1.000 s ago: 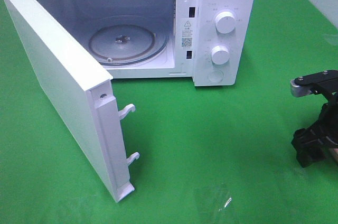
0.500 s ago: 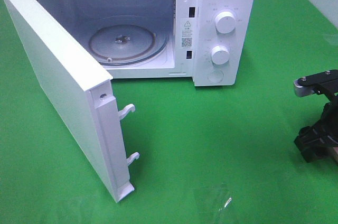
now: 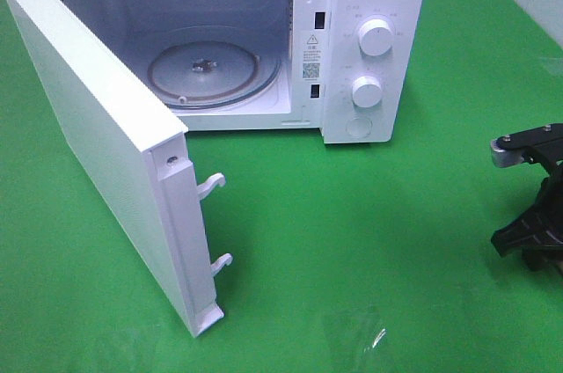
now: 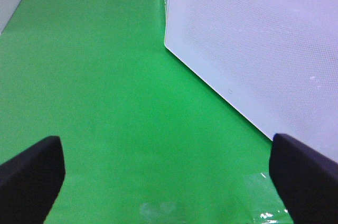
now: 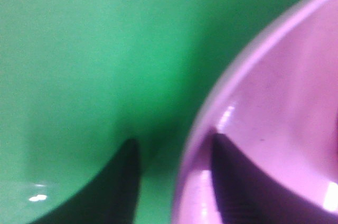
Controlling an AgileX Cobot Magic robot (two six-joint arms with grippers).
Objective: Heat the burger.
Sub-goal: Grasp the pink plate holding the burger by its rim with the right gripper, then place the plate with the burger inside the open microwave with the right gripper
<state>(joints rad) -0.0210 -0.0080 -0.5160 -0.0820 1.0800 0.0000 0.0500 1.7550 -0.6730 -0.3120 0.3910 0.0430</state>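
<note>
Okay, right end effector (image 5: 173,145): jaws at a middling width, straddling the rim of the pink plate (image 5: 274,102), one finger inside on the plate, the other outside over the green table (image 5: 79,49). A sliver of green shows between the outer finger and the rim, so no pinch confirmed and nothing is held. Rim straddle makes sense: grab the plate as a carrier rather than squeeze soft food.

The burger is not in view in any camera. The wrist view is blurred and shows only part of the plate, which is bare there. My guess is the burger sits further in on the plate, off the right edge of the high view, but I cannot tell.

Further out, the microwave (image 3: 369,39) stands at the back of the table, well apart from the right arm. Its door (image 3: 97,144) is swung fully out to the left, and the glass turntable (image 3: 207,69) is bare, so the cavity is ready to take the load.

Left end effector (image 4: 169,182): jaws wide, empty, hovering high over the table just beside the door's outer face. It looks parked clear of the opening and handy for pushing the door shut later.

Step in hand, I judge: securing the plate. Task is early, nothing loaded.
</note>
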